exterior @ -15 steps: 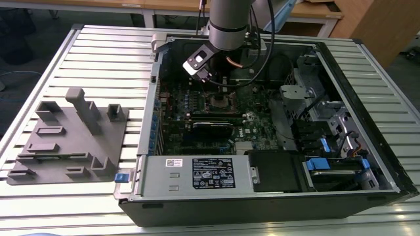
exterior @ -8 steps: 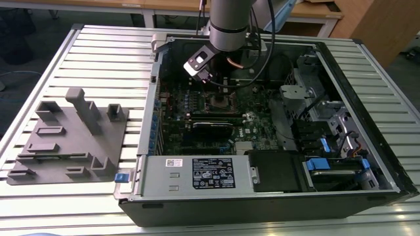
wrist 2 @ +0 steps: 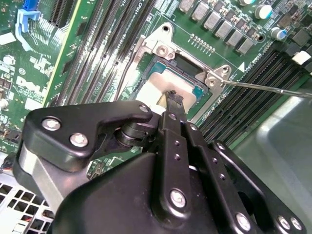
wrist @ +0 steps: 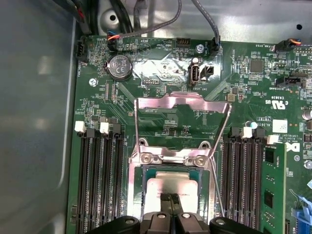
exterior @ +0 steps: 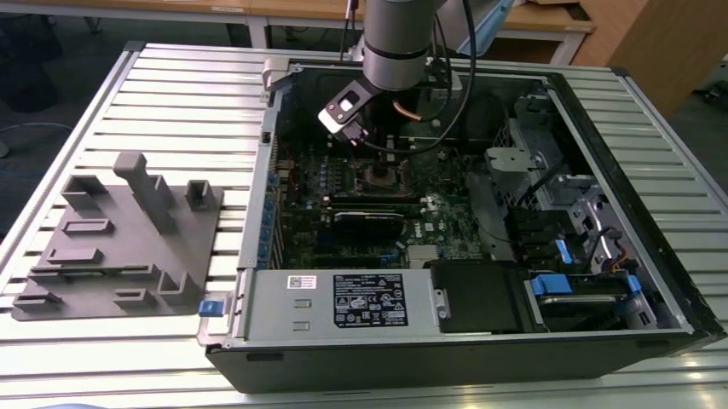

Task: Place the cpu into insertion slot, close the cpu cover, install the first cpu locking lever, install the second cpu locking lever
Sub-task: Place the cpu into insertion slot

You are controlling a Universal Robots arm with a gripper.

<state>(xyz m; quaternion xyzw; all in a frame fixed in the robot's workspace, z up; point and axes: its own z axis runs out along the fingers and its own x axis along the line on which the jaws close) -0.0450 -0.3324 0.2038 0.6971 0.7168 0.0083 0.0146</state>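
A ribbed metal worktop point(exterior: 114, 85) carries an open computer case point(exterior: 637, 170) lying on its side, with a grey moulded fixture point(exterior: 114, 239) beside it toward the exterior view's left. Wooden desks point(exterior: 170, 8) stand behind.

Inside the case, the insertion slot point(exterior: 381, 177) sits mid-board, hemmed by long black memory slots point(wrist: 100, 185) on 2 sides. The steel case wall runs close along one edge of the board, and cables hang near the arm point(exterior: 398, 43). The space straight above the socket is taken up by the gripper.

The arm comes down steeply from above into the case, wrist almost straight down, gripper point(exterior: 361, 136) pointing at the socket.

In both wrist views the cpu point(wrist: 158, 187) point(wrist 2: 151, 92) lies flat in the insertion slot point(wrist: 170, 167) point(wrist 2: 185, 61). The gripper point(wrist: 170, 196) point(wrist 2: 173, 95) has its 2 fingers pressed together with nothing between them, tips at the chip's metal top; I cannot tell whether they touch it.

The cpu cover point(wrist: 151, 102) stands swung up, off the chip. A thin locking lever point(wrist 2: 268, 87) juts out sideways, unlatched.
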